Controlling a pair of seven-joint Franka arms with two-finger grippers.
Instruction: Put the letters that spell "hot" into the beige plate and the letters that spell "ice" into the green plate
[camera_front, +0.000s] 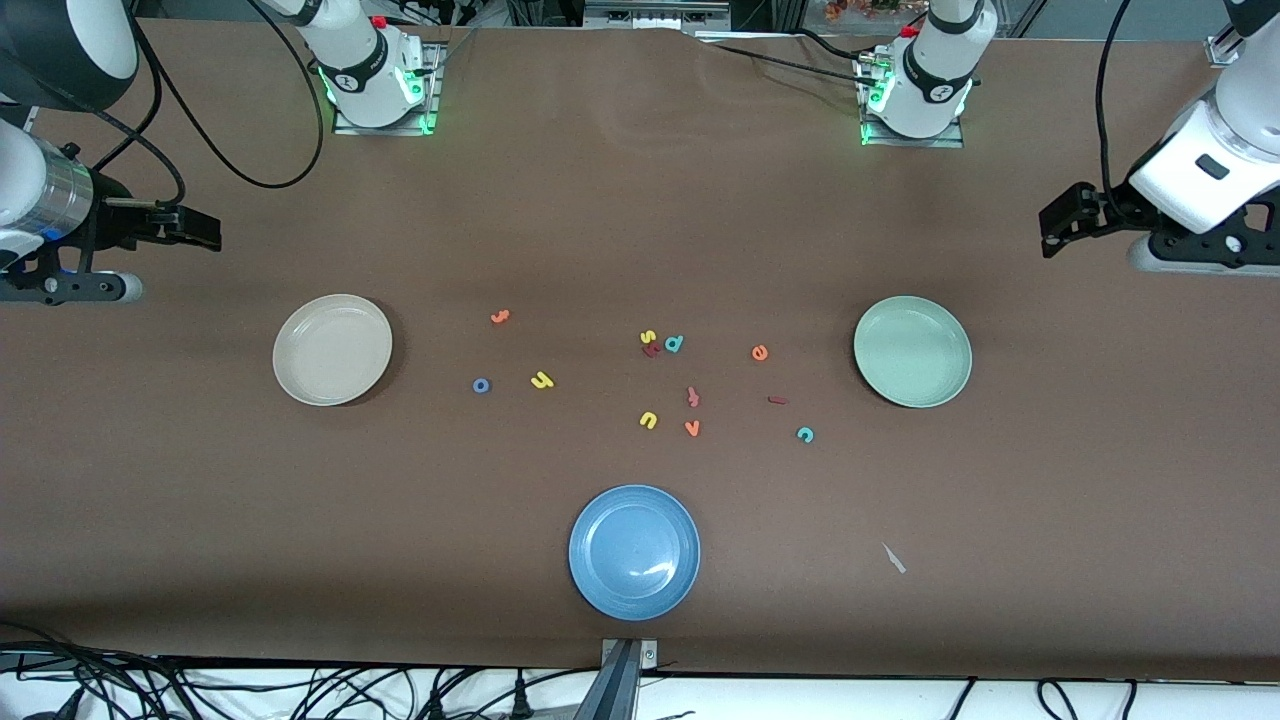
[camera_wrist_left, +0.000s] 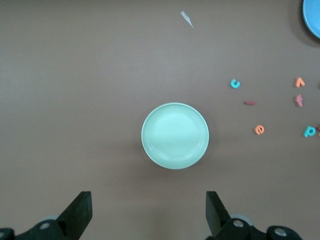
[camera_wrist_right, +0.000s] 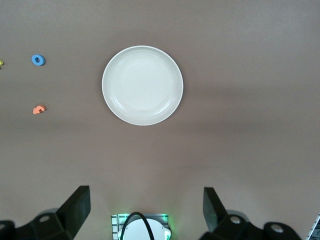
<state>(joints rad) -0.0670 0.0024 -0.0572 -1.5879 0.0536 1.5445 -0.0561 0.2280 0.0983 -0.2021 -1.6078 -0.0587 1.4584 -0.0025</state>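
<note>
The beige plate (camera_front: 332, 349) lies toward the right arm's end of the table, the green plate (camera_front: 912, 351) toward the left arm's end. Between them lie the orange t (camera_front: 500, 317), blue o (camera_front: 481, 385) and yellow h (camera_front: 542, 380), then the orange e (camera_front: 760, 352), dark red i (camera_front: 778, 400) and teal c (camera_front: 805, 434). My left gripper (camera_front: 1050, 225) hangs open and empty above its table end, with the green plate (camera_wrist_left: 175, 135) in its wrist view. My right gripper (camera_front: 205, 232) hangs open and empty above the other end, over the beige plate (camera_wrist_right: 142, 85).
A blue plate (camera_front: 634, 551) sits nearest the front camera, midway along the table. Other letters lie in the middle: yellow s (camera_front: 648, 337), teal d (camera_front: 674, 343), yellow u (camera_front: 648, 420), orange v (camera_front: 692, 428), a reddish hooked letter (camera_front: 692, 397). A small pale scrap (camera_front: 893, 558) lies nearer the front camera than the green plate.
</note>
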